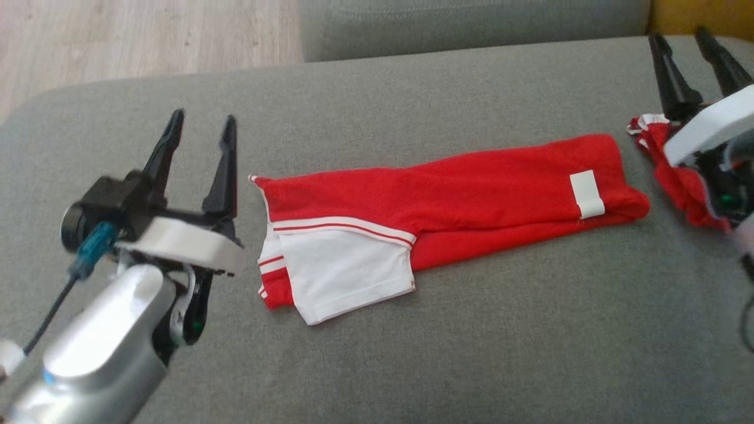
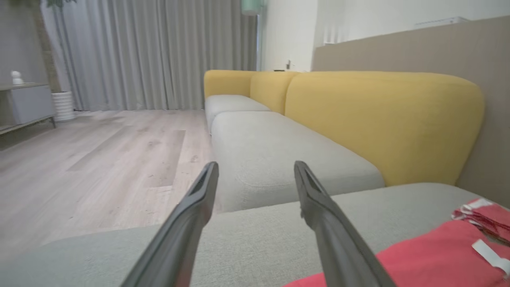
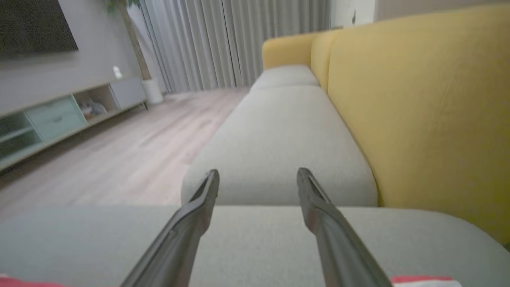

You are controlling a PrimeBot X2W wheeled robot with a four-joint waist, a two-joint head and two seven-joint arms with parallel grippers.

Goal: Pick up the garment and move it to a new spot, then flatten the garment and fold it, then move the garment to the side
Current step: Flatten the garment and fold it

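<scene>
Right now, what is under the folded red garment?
The red garment lies on the grey seat cushion, which shows all around it. Its folded lower layers, and anything between cloth and cushion, are covered.

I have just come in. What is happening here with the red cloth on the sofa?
A two-armed robot is folding a red and white garment on a grey sofa seat. The garment lies folded into a long strip, with its white part at the left end. The left gripper hovers open beside that end. The right gripper stands open past the other end, near a crumpled red cloth. Neither gripper holds anything, and the garment is not yet moved to the side.
</scene>
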